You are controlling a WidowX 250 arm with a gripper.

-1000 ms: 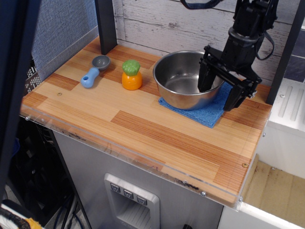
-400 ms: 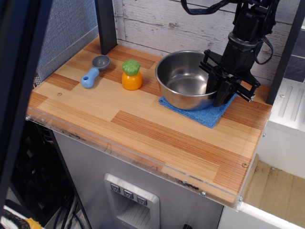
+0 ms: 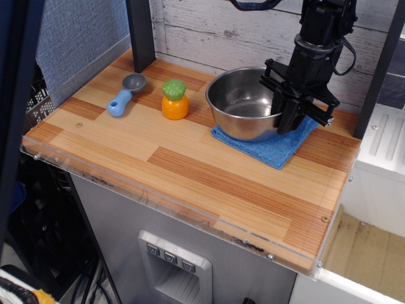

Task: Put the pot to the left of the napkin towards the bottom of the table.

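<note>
The shiny steel pot (image 3: 239,109) sits on the blue napkin (image 3: 276,149) at the back right of the wooden table (image 3: 190,171) and covers most of it. My black gripper (image 3: 288,119) comes down from above at the pot's right side. Its fingers are closed across the pot's right rim, one inside and one outside. The pot looks slightly tilted or raised on that side; I cannot tell whether it has left the cloth.
A blue-handled grey scoop (image 3: 124,95) lies at the back left. An orange toy with a green top (image 3: 174,99) stands just left of the pot. A black post (image 3: 140,31) rises at the back left and another (image 3: 378,69) at the right edge.
My gripper went from open, straddling the pot's right rim, to closed on it. The pot has tilted up a little, uncovering more napkin.
</note>
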